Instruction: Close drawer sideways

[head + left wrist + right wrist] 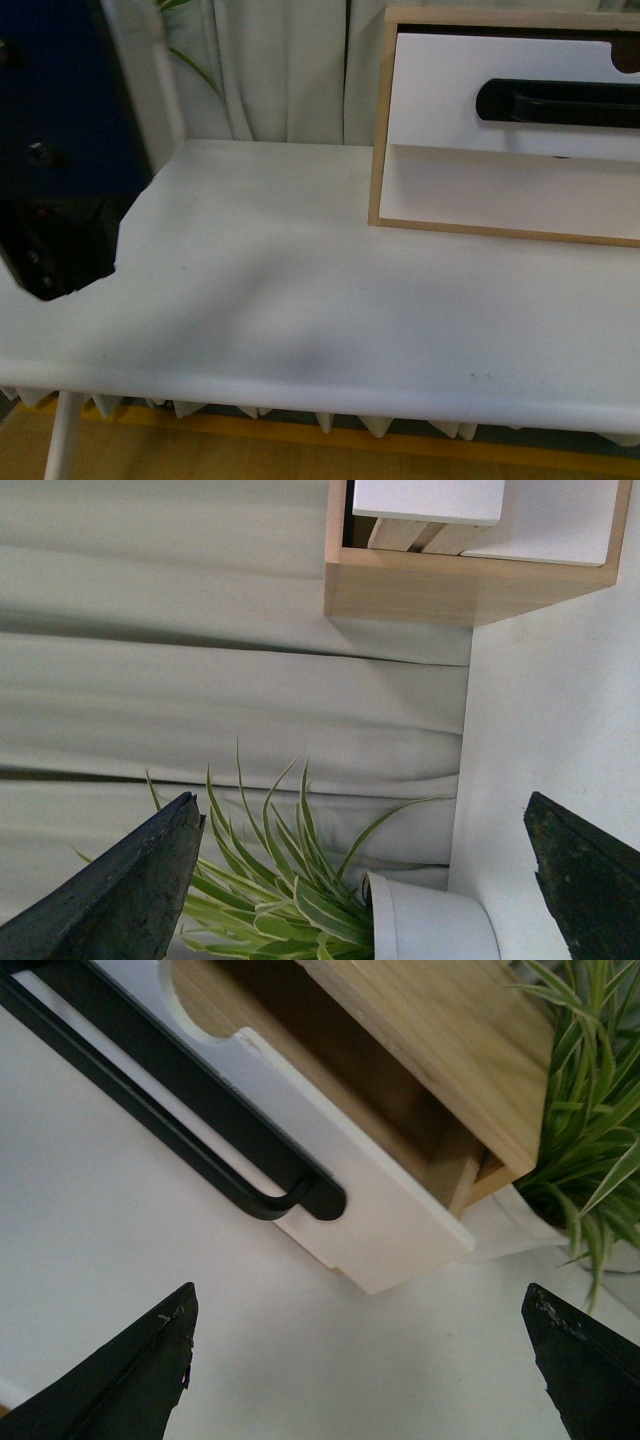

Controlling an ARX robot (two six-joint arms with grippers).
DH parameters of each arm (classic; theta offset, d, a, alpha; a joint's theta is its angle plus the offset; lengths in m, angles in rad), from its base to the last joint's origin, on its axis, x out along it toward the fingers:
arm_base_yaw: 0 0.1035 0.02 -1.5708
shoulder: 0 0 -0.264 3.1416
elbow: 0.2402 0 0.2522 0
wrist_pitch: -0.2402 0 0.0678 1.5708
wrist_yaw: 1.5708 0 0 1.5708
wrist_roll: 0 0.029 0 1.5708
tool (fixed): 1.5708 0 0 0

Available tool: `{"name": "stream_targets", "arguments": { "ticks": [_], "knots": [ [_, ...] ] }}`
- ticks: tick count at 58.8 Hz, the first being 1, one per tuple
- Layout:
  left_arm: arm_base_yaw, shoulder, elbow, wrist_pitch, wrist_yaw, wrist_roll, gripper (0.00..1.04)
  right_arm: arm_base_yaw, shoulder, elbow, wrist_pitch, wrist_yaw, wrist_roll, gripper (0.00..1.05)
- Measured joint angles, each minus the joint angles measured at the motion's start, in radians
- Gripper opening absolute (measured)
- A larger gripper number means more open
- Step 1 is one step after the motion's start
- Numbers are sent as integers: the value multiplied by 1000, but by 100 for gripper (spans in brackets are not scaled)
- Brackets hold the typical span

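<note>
Opposite the protruding drawer (385, 1225), right tool (357, 1295) spread wide, empty, touching nothing.

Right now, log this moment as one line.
drawer: open, in frame | left gripper: open, empty | right gripper: open, empty, facing handle | contact: none

One drawer (440, 90), one black handle (560, 102), one wood frame (377, 150), perhaps one plain front (500, 195) below, one table (300, 300), two plants (285, 885)
</note>
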Motion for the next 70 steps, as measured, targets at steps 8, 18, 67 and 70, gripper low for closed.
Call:
{"name": "stream_targets", "arguments": {
  "ticks": [8,18,67,70],
  "knots": [
    [-68,37,94,-51,-26,3,98,-1,60,69,-3,22,-56,95],
    [-164,93,203,-80,-74,4,98,-19,111,113,-2,23,-78,95],
    [-329,426,608,-164,-126,27,98,-84,267,216,-19,-35,-95,95],
    [-330,438,625,-167,-125,27,98,-81,278,221,-19,-34,-94,95]
  ]
}}
